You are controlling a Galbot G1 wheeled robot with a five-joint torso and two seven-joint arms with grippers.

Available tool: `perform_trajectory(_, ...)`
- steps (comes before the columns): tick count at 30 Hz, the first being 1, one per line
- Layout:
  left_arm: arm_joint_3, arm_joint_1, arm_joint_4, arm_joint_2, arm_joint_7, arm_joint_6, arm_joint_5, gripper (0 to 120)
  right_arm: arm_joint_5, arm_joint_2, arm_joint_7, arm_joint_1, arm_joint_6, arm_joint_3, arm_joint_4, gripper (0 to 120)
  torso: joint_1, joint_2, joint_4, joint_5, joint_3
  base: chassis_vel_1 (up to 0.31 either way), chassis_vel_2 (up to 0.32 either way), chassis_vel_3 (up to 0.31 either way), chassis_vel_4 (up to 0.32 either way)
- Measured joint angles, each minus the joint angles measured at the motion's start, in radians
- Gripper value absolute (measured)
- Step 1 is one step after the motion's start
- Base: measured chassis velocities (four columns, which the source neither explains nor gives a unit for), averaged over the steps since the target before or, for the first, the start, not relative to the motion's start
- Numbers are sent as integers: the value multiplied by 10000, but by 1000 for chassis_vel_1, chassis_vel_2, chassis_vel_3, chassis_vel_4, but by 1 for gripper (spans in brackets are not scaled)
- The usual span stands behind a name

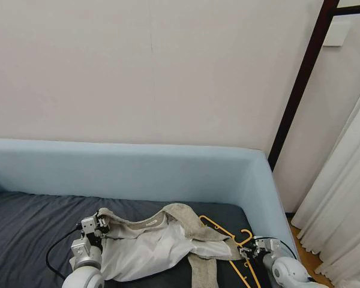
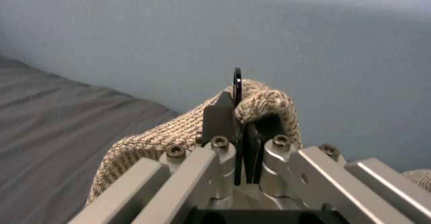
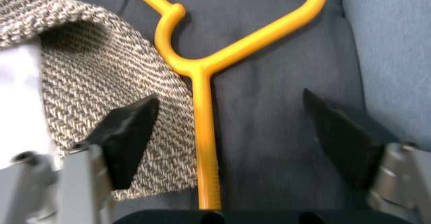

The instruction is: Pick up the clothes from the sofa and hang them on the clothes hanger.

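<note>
The left hand is clenching an edge of the knit garment mid-seat on the sofa; the right hand is lowered, released, astride the orange hanger by the sofa's right edge, probably needing to close next

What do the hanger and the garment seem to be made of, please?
The hanger looks like smooth, glossy orange plastic. The garment, pinched by the left gripper, seems coarse beige knit, loops visible, with smooth white lining. The open right gripper straddles the hanger.
</note>
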Motion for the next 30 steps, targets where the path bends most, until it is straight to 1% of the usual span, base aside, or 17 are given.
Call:
perform_trajectory(1, 2, 1, 0, -1, 4, -14, -1, 0, 1, 31, -4, 0, -1, 2, -43, 91, 0, 0, 1, 1, 0, 0, 0, 0, 0)
perform_trajectory(3, 3, 2, 0, -1, 5, -25, -1, 0, 29, 59, -6, 3, -1, 10, -87, 89, 0, 0, 1, 1, -1, 0, 0, 0, 0)
perform_trajectory(5, 5, 20, -8, -1, 15, -37, -2, 0, 104, 110, -14, 32, -2, 27, -179, 79, 0, -1, 0, 1, -1, 0, 0, 0, 0)
perform_trajectory(6, 5, 25, -11, -2, 16, -41, -3, 0, 111, 116, -18, 44, -2, 30, -203, 79, 0, 0, 0, 1, -1, 0, 0, 0, 0)
perform_trajectory(7, 6, 45, -18, -2, 20, -53, -3, 0, 130, 124, -42, 70, -2, 32, -256, 71, 0, 0, 1, 1, -1, 0, 0, 0, 0)
perform_trajectory(8, 6, 51, -27, -2, 22, -58, -3, 0, 151, 124, -53, 77, -2, 32, -263, 68, 0, 0, 1, 1, -1, 0, 0, 0, 0)
perform_trajectory(9, 6, 51, -27, -2, 22, -58, -3, 0, 151, 124, -53, 77, -2, 32, -263, 68, 0, 0, 1, 1, -1, 0, 0, 0, 0)
perform_trajectory(10, 6, 60, -43, -2, 28, -64, -4, 0, 168, 122, -65, 80, -2, 32, -269, 61, 0, 0, 1, 1, -1, 0, 0, 0, 0)
perform_trajectory(12, 4, 67, -52, -1, 34, -72, -4, 0, 180, 106, -89, 81, -1, 32, -287, 52, 0, 0, 1, 1, -1, 0, 0, 0, 0)
perform_trajectory(13, 3, 68, -52, -2, 36, -79, -4, 0, 181, 96, -100, 81, -1, 31, -290, 49, 0, 0, 1, 1, -1, 0, 0, 0, 0)
perform_trajectory(14, 3, 68, -52, -2, 36, -79, -4, 0, 181, 96, -100, 81, -1, 31, -290, 49, 0, 0, 1, 1, -1, 0, 0, 0, 0)
perform_trajectory(19, -3, 90, -55, -28, 47, -96, 7, 0, 143, 74, -171, 25, 22, -1, -289, 27, 0, 0, 2, 1, -2, 0, 0, 0, 0)
perform_trajectory(21, -9, 105, -58, -29, 47, -98, 12, 0, 140, 78, -175, 16, 41, -1, -288, 24, 0, 0, 2, 1, -2, 0, 0, 0, 0)
perform_trajectory(24, -61, 137, -99, -14, 50, -100, 12, 0, 146, 41, -176, -17, 181, 17, -211, 9, 0, 0, 2, 2, -1, 0, 0, 0, 0)
perform_trajectory(25, -61, 137, -99, -14, 50, -100, 12, 0, 146, 41, -176, -17, 181, 17, -211, 9, 0, 0, 2, 2, -1, 0, 0, 0, 0)
perform_trajectory(26, -87, 143, -119, 6, 51, -100, 11, 0, 94, -7, -144, -40, 276, 47, -135, 5, 0, 0, 0, 3, -1, 0, 0, 0, 0)
perform_trajectory(30, -139, 181, -161, 48, 50, -102, 0, 0, -278, -273, -212, -282, 721, 101, 424, 4, 0, 0, -3, 0, -1, 0, 0, 0, 0)
